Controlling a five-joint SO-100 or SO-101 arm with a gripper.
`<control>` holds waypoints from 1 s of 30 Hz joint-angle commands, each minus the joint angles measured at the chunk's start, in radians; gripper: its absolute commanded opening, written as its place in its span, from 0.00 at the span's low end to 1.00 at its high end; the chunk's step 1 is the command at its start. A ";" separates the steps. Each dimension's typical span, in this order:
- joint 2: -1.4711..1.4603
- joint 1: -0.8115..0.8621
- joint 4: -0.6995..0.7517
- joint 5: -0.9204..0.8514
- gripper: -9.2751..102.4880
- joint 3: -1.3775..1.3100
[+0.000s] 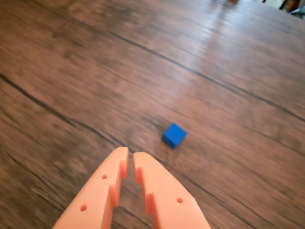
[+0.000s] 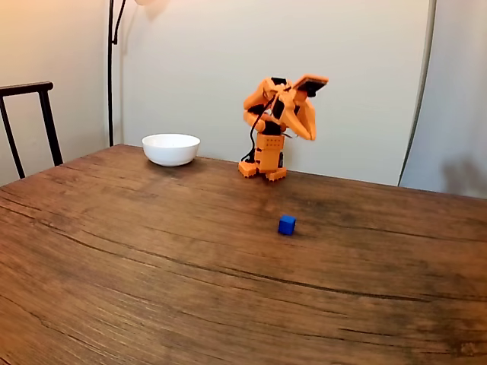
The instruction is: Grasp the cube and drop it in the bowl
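Note:
A tiny bright-blue cube (image 1: 174, 135) lies on the wooden table (image 1: 71, 71), just beyond my fingertips and a little to their right in the wrist view. My orange gripper (image 1: 130, 154) enters from the bottom edge, its jaws nearly touching, with nothing between them. In the fixed view the cube (image 2: 287, 224) sits mid-table, well in front of the folded orange arm (image 2: 275, 122) at the table's back edge. The white bowl (image 2: 171, 148) stands at the back, left of the arm's base and far from the cube.
A dark chair back (image 2: 30, 114) stands past the table's left edge in the fixed view, and a thin lamp pole (image 2: 111, 68) rises behind the bowl. A pale wall runs close behind the arm.

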 commanded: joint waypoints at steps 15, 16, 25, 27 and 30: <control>-0.663 0.006 -0.026 -0.012 0.08 -0.408; -0.690 0.006 -0.026 -0.028 0.08 -0.423; -0.854 0.006 -0.032 -0.169 0.08 -0.456; -0.874 0.020 -0.032 -0.207 0.08 -0.456; -0.900 0.040 -0.034 -0.238 0.08 -0.466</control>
